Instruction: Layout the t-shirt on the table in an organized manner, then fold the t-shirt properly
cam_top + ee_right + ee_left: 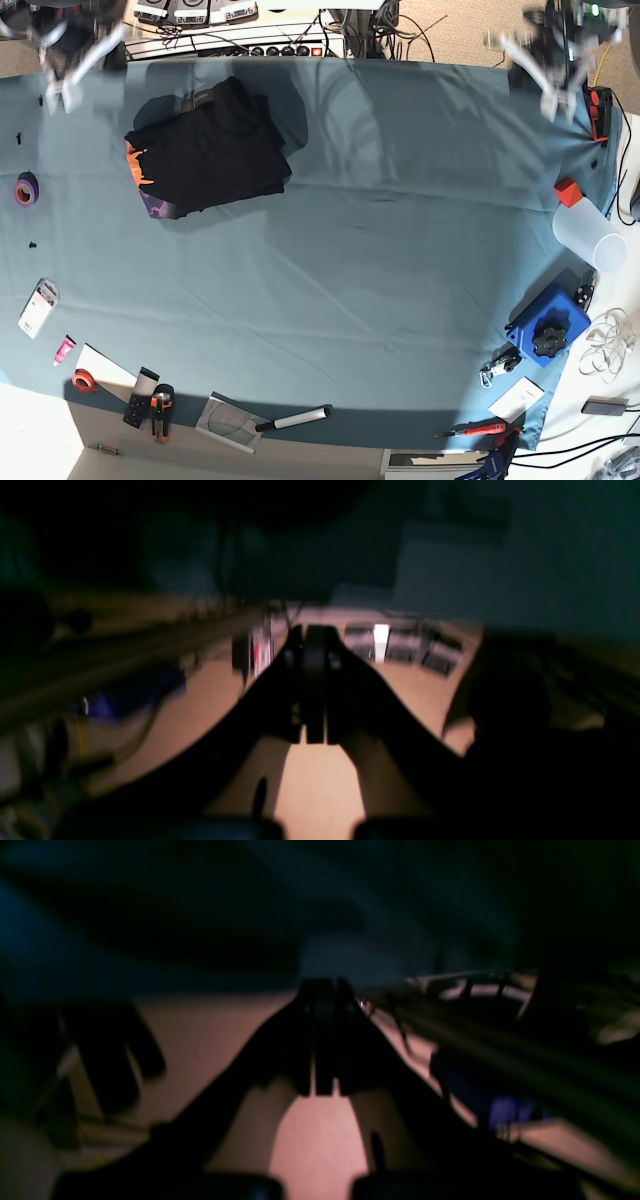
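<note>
Folded black t-shirt near the table's far-left corner, long axis along the far edge, beside right gripper; left gripper far-right; both pinched together, empty.

The base view looks straight down from high above the table, taking in its whole width. Each wrist view sits close behind its own fingers, looking along the left gripper and right gripper toward blurred floor beyond the fingertips.
</note>
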`<state>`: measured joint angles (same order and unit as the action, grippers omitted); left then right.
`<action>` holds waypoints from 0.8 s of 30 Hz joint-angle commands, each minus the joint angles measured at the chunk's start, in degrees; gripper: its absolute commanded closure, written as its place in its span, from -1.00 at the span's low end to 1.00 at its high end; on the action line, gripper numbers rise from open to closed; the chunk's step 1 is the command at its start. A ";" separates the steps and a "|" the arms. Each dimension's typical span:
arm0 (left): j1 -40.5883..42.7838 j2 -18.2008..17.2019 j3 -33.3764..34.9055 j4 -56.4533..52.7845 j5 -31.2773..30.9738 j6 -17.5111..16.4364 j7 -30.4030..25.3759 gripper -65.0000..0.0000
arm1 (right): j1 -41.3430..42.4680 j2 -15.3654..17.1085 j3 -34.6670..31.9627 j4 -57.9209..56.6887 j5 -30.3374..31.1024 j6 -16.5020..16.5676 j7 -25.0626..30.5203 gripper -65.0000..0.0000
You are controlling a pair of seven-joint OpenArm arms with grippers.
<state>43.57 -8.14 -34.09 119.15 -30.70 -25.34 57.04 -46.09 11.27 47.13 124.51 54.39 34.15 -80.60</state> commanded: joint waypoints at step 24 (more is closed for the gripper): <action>4.74 -0.28 -0.17 -29.14 1.86 -0.24 -3.63 1.00 | -1.77 4.09 -20.13 -39.78 -12.35 5.85 0.60 1.00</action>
<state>47.11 -7.97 -33.89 89.36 -28.53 -25.54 53.28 -46.65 15.00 26.57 83.72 41.58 40.03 -79.42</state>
